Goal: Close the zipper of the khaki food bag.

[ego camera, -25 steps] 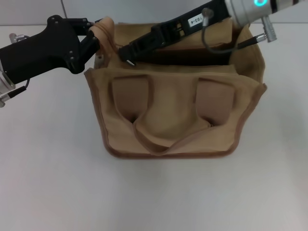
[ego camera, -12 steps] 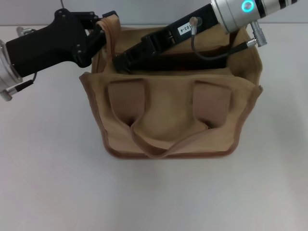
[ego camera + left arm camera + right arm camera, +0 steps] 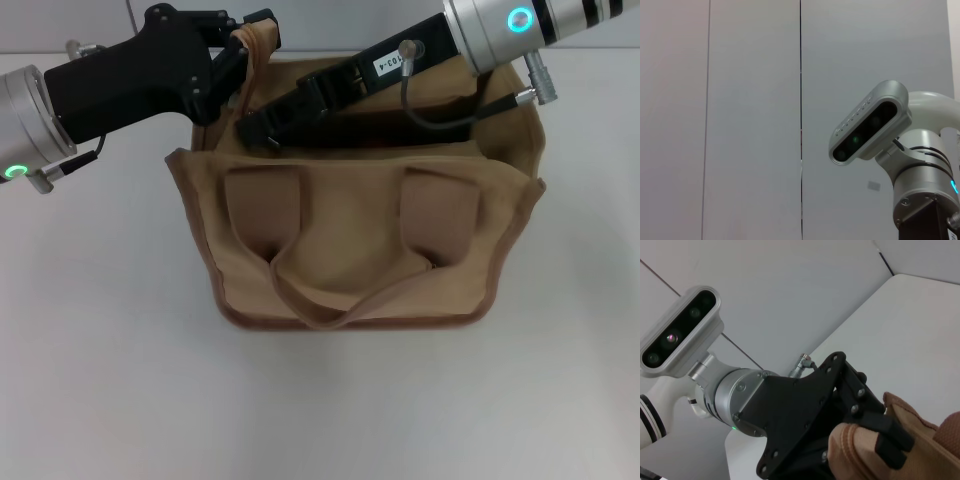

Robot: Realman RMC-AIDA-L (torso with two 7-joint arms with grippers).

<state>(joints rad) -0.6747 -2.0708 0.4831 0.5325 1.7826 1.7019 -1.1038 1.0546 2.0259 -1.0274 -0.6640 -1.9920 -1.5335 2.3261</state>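
Note:
The khaki food bag (image 3: pixel 350 250) stands in the middle of the white table, handles toward me. Its top stands open as a dark gap (image 3: pixel 380 135) and the zipper's silver pull tab is hidden. My left gripper (image 3: pixel 245 45) is shut on the raised fabric end at the bag's far left corner. The right wrist view shows its black fingers (image 3: pixel 865 405) clamped on that tan fabric (image 3: pixel 855 450). My right gripper (image 3: pixel 252 128) reaches across the open top, with its tip at the left end of the opening.
The white table (image 3: pixel 100 350) lies bare around the bag. A grey panelled wall (image 3: pixel 740 100) stands behind. The left wrist view shows only that wall and the right arm's wrist camera (image 3: pixel 870 127). A cable (image 3: pixel 450 115) loops off the right arm above the bag.
My left gripper has moved up and right with the bag's corner fabric, pulling it taller. The right gripper's tip has stayed at the left end of the opening.

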